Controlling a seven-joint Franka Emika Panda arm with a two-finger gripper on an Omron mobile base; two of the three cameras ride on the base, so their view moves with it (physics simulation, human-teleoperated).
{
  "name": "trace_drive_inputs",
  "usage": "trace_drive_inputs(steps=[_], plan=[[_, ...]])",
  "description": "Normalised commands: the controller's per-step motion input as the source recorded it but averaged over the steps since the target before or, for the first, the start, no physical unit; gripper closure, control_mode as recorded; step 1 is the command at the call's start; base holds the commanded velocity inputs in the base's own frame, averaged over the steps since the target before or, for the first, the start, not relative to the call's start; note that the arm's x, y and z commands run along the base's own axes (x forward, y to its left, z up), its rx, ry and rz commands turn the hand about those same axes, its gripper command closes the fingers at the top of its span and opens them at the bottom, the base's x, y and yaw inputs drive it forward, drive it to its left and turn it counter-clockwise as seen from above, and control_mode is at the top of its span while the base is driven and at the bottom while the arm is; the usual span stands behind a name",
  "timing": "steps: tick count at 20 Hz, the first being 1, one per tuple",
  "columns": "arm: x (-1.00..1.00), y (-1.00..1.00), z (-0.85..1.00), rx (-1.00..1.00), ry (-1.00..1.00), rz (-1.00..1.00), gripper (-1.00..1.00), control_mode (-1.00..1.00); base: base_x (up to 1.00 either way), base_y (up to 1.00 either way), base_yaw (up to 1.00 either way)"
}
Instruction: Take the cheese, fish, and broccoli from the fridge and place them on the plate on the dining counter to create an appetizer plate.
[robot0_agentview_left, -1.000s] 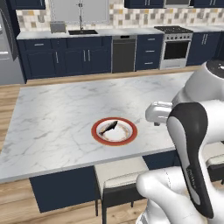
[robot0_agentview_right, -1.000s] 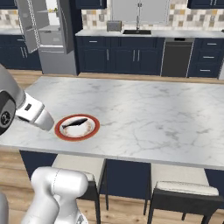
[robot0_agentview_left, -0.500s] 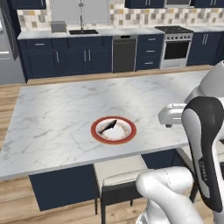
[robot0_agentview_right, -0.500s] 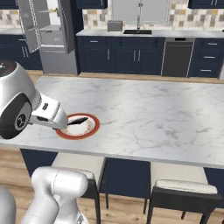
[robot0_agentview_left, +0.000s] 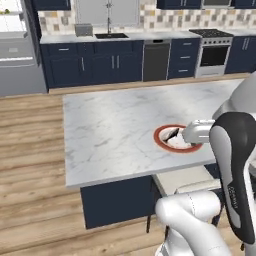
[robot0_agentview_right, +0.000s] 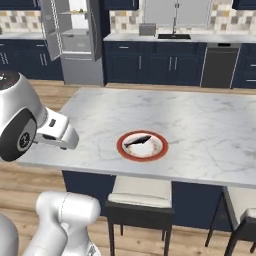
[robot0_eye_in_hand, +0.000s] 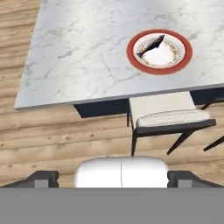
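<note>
The fish (robot0_eye_in_hand: 150, 46) lies on the plate (robot0_eye_in_hand: 181, 59), which sits on the marble table (robot0_eye_in_hand: 87, 52) near its front edge, above a cushioned stool (robot0_eye_in_hand: 164, 114). The end effector (robot0_eye_in_hand: 112, 177) stands empty, fingers wide apart. The fridge (robot0_agentview_right: 75, 40) stands open, well apart.

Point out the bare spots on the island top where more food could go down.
The dining counter is bare marble all around the plate: toward the sink wall, and out to both ends. On the plate, the fish takes the far-left part; the rest of its white centre is free.
</note>
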Motion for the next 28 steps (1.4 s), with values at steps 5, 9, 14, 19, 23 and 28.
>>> trace_drive_inputs(steps=[5,9,14,19,23,28], plan=[[0.00,0.00,0.00,0.00,0.00,0.00,-1.00,1.00,0.15,1.00,0.00],[0.00,0.00,0.00,0.00,0.00,0.00,-1.00,1.00,0.41,1.00,0.00],[0.00,0.00,0.00,0.00,0.00,0.00,-1.00,1.00,0.57,1.00,0.00],[0.00,0.00,0.00,0.00,0.00,0.00,-1.00,1.00,0.79,1.00,0.00],[0.00,0.00,0.00,0.00,0.00,0.00,-1.00,1.00,1.00,1.00,0.00],[0.00,0.00,0.00,0.00,0.00,0.00,-1.00,1.00,1.00,0.93,0.00]])
